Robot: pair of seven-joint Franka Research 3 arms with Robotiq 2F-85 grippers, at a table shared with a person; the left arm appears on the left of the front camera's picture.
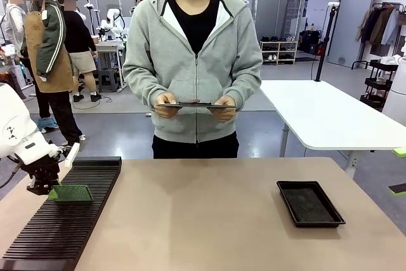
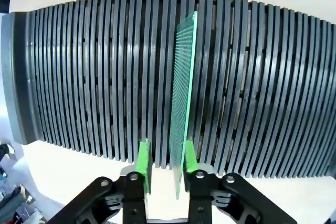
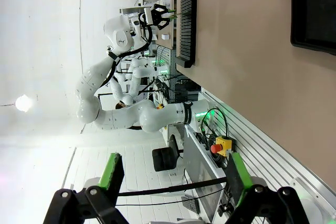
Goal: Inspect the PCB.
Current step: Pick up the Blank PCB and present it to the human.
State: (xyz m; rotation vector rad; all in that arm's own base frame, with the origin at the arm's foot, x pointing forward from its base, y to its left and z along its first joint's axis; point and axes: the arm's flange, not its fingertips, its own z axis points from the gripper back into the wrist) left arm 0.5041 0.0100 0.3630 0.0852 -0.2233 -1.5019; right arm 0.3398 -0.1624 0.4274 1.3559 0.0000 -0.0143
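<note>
Nearest, the one right gripper [image 3: 173, 169] hung off the table [image 1: 203, 220] with its two fingers spread wide and nothing between them. At the table's near left corner lay one long black slotted rack [image 1: 38, 233], running along the left edge. One PCB [image 2: 185, 93] stood on edge in one of its slots. The left gripper [image 2: 165, 161] straddled that board's near end, jaws part-spread. One of its two green pads [image 2: 190, 157] lay against a face of the board, and the other stood apart from it with a gap showing, so nothing was pinched yet. Toward the right edge sat one shallow black tray [image 1: 309, 204], well apart from the rack. Beyond the far edge one person [image 1: 193, 49] in a grey hoodie held one dark flat panel [image 1: 196, 104] level, a hand [image 1: 166, 105] at one end and a second hand [image 1: 225, 108] at the other.
</note>
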